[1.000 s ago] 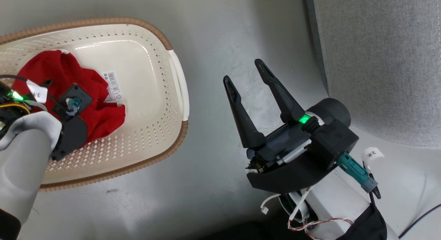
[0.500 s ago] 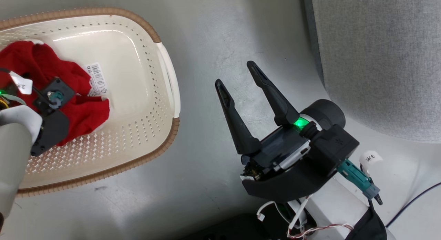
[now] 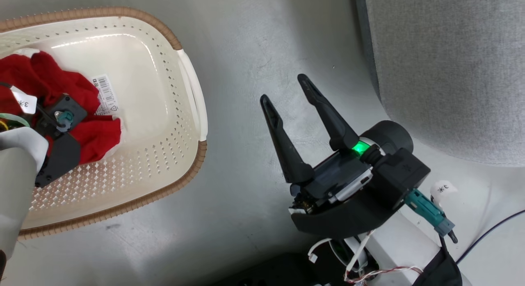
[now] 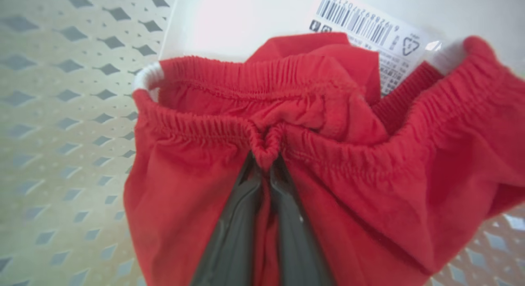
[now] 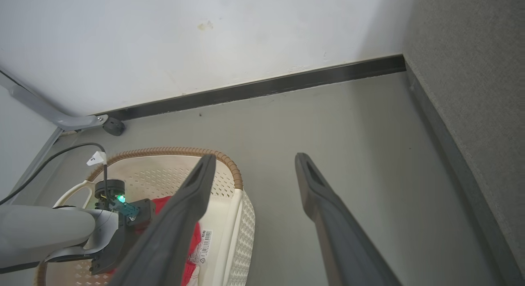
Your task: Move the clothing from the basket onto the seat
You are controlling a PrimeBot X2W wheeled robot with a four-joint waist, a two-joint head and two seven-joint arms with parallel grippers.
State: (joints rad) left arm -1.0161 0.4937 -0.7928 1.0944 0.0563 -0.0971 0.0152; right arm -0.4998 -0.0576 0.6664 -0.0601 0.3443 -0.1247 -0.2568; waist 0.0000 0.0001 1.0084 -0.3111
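The red clothing lies bunched in the left part of the cream basket. In the left wrist view my left gripper is shut on the clothing, pinching a fold of its elastic hem between the two dark fingers. In the head view the left wrist covers the fingers. My right gripper hangs open over the bare grey floor between basket and seat, holding nothing. The grey fabric seat fills the upper right. From the right wrist view I see the right gripper, the basket and the seat.
A barcode sticker lies on the basket bottom beside the clothing. A white wall with dark skirting runs behind the basket. A grey metal leg and a black cable are at the far left. Grey floor separates basket and seat.
My left gripper has shut on the red clothing. The head camera has shifted, so the basket sits further left in its view. The right gripper stays open.
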